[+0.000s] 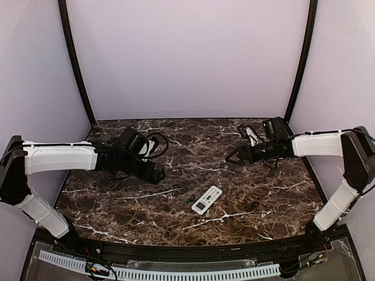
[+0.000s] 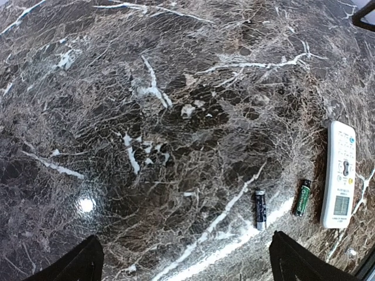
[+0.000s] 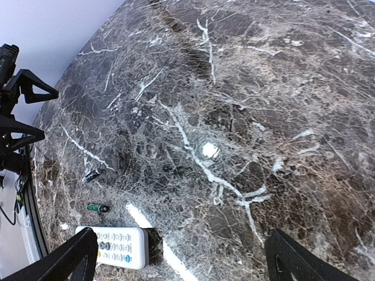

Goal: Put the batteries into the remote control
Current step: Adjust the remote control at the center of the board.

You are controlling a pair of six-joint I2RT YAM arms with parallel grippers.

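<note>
Work has not started. The white remote control [image 2: 340,174] lies flat, buttons up. Two dark batteries [image 2: 302,197] lie loose just beside it, not touching. The left gripper [image 2: 184,234] and right gripper [image 3: 181,230] hang spread wide and empty, away from the remote control. Next, it likely needs turning over so the batteries can go in.

The remote control [image 1: 207,199], a small flat white rectangle, lay face up on the dark marbled surface [image 1: 263,193], set diagonally with its dark grey screen at the end nearer the front edge and rows of small buttons beyond it. A green-tinted battery [image 2: 302,197] lay on its side just beside the remote's long edge without touching it. A darker battery [image 2: 259,209] lay slightly farther out, roughly parallel and apart.
</note>
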